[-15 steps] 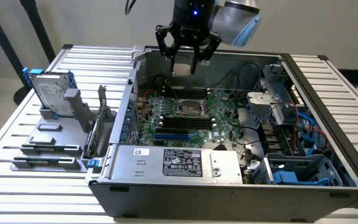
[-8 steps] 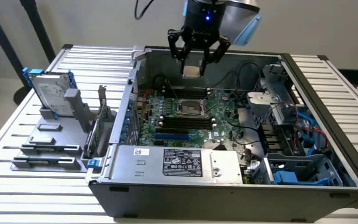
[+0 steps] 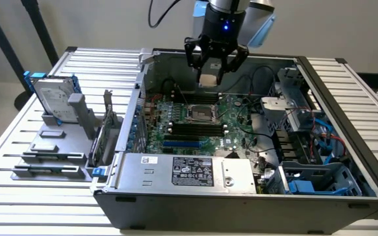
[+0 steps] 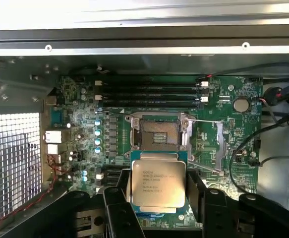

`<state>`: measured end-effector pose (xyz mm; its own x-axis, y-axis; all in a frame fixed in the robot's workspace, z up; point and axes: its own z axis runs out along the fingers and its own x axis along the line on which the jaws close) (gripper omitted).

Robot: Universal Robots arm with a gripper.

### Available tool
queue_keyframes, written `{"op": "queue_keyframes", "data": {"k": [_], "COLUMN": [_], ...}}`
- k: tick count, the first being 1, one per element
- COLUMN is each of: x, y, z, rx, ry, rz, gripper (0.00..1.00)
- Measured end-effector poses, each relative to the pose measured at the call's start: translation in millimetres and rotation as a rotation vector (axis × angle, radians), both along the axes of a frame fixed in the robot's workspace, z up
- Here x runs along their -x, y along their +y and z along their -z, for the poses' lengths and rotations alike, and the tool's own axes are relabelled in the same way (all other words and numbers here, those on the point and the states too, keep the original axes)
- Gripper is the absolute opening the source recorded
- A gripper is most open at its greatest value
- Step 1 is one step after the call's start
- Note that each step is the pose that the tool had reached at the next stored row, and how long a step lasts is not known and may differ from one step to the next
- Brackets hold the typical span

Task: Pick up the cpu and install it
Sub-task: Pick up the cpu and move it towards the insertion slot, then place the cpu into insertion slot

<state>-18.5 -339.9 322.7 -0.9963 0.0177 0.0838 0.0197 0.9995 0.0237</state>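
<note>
The cpu (image 4: pixel 157 181), a flat square chip with a shiny silver top and printed text, hangs between my gripper's (image 4: pixel 157 192) black fingers (image 4: pixel 118 191), one on each side of it. In the exterior view my gripper (image 3: pixel 208 78) hovers above the open computer case, shut on the cpu (image 3: pixel 208 80), over the back part of the green motherboard (image 3: pixel 232 130). The open, empty cpu socket (image 4: pixel 159 133) with its metal frame lies on the board just beyond the chip. In the exterior view the socket (image 3: pixel 199 114) sits below and slightly in front of the gripper.
Inside the case (image 3: pixel 346 196), memory slots (image 4: pixel 149 94) run beside the socket, black cables (image 4: pixel 278 124) cross one side, and a grey power supply (image 3: pixel 189 169) fills the front. A hard drive in a blue frame (image 3: pixel 52 96) and grey blocks (image 3: pixel 47 147) stand on the slatted table at the exterior view's left.
</note>
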Motion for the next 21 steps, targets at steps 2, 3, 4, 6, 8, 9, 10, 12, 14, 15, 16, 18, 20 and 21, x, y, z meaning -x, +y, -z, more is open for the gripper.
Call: {"op": "queue_keyframes", "data": {"k": [2, 3, 4, 6, 8, 9, 10, 12, 14, 15, 16, 18, 20, 21], "x": [-0.4, -0.5, -0.5, -0.5, -0.6, -0.5, -0.5, -0.5, -0.5, -0.5, -0.5, -0.5, -0.5, -0.5], "y": [1.2, 2.1, 3.1, 4.8, 5.1, 5.1, 5.0, 5.1, 5.1, 5.1, 5.1, 5.1, 5.1, 5.1], "z": [3.6, 5.4, 7.3, 11.0, 12.2, 12.1, 12.1, 12.3, 12.2, 12.2, 12.2, 12.2, 12.2, 12.2], "rx": [0.0001, 0.0001, -0.0001, -0.0002, 0.0019, 0.0023, 0.0028, 0.0031, 0.0038, 0.0042, 0.0045, 0.0052, 0.0058, 0.0061], "ry": [0.0001, 0.0001, 0.0000, -0.0001, 0.0001, 0.0005, 0.0010, 0.0019, 0.0029, 0.0034, 0.0039, 0.0049, 0.0059, 0.0064], "rz": [0.002, 0.003, 0.004, 0.005, 0.005, 0.005, 0.006, 0.006, 0.006, 0.006, 0.006, 0.006, 0.006, 0.006], "gripper": [0.55, 0.55, 0.55, 0.55, 0.55, 0.55, 0.55, 0.55, 0.55, 0.55, 0.55, 0.55, 0.55, 0.55]}}
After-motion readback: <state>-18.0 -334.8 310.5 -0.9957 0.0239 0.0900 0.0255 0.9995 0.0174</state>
